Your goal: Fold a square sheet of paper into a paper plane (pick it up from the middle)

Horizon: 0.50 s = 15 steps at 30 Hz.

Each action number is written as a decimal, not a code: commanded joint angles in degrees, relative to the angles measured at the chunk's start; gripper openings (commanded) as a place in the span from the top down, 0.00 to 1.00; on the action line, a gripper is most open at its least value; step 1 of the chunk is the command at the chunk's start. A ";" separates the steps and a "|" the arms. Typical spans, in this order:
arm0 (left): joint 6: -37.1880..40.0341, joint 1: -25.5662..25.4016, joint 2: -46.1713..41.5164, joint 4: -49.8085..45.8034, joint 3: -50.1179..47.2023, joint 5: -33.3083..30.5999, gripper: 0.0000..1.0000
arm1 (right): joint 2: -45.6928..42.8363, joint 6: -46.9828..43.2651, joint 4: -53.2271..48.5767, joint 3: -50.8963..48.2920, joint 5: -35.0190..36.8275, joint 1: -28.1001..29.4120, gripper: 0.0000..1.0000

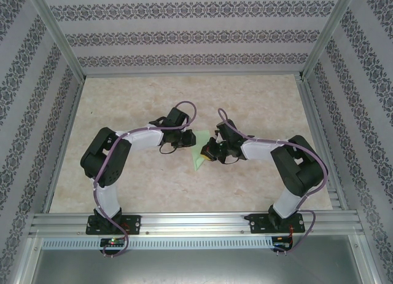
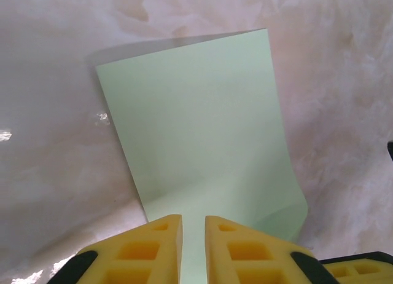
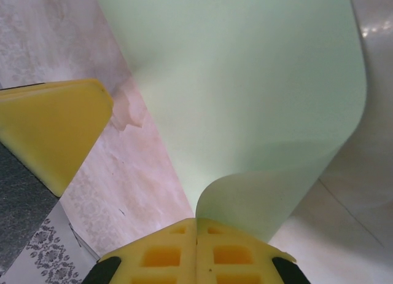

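Note:
The square sheet of paper (image 1: 199,155) is pale green and sits at the table's middle between both arms. In the right wrist view the sheet (image 3: 245,81) curls up and over into a loop, and my right gripper (image 3: 196,221) is shut on its near edge. In the left wrist view the sheet (image 2: 202,124) lies mostly flat, its right side lifting. My left gripper (image 2: 193,219) straddles the near edge with a narrow gap between its yellow pads, green showing through. One left finger (image 3: 55,130) shows beside the sheet. A paper plane is out of view.
The beige marbled table (image 1: 123,112) is walled by patterned panels and an aluminium frame (image 1: 184,222) along the near edge. Both arms (image 1: 110,161) (image 1: 295,167) bend inward, with their wrists close together over the sheet.

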 commanded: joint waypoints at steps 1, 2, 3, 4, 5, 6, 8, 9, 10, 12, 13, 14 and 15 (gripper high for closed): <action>0.85 0.46 1.99 -1.58 0.97 -0.19 0.84 | 0.92 -1.50 1.36 1.46 1.39 0.88 1.00; 0.91 0.48 2.37 -1.77 1.17 -0.08 0.85 | 1.17 -1.50 1.45 1.46 1.39 0.85 1.00; 1.00 0.47 2.74 -2.06 1.39 -0.04 0.86 | 1.27 -1.57 1.53 1.65 1.42 0.84 1.00; 1.11 0.50 3.11 -2.38 1.62 0.03 0.86 | 1.38 -1.66 1.75 1.61 1.34 0.87 1.00; 1.17 0.47 3.34 -2.68 1.84 0.05 0.87 | 1.57 -1.63 1.89 1.63 1.31 0.84 1.00; 1.34 0.46 3.60 -3.00 2.09 -0.02 0.87 | 1.74 -1.66 1.92 1.77 1.22 0.88 1.00; 1.46 0.43 3.79 -3.22 2.03 0.06 0.88 | 2.08 -1.90 1.89 2.08 1.13 0.83 1.00; 1.57 0.43 3.86 -3.30 2.04 0.13 0.88 | 2.28 -1.94 1.89 2.20 1.04 0.88 1.00; 1.53 0.49 3.99 -3.32 2.03 0.19 0.88 | 2.45 -2.07 1.89 2.28 0.88 0.81 1.00; 1.62 0.45 4.12 -3.57 2.16 0.26 0.88 | 2.77 -2.11 1.98 2.37 0.70 0.85 1.00; 1.64 0.50 4.21 -3.56 2.12 0.27 0.88 | 2.87 -2.16 2.04 2.46 0.69 0.82 1.00; 1.66 0.44 4.23 -3.65 2.11 0.25 0.89 | 2.99 -2.27 2.02 2.55 0.70 0.84 1.00; 1.77 0.50 4.31 -3.67 2.11 0.33 0.89 | 3.05 -2.20 2.15 2.64 0.60 0.88 1.00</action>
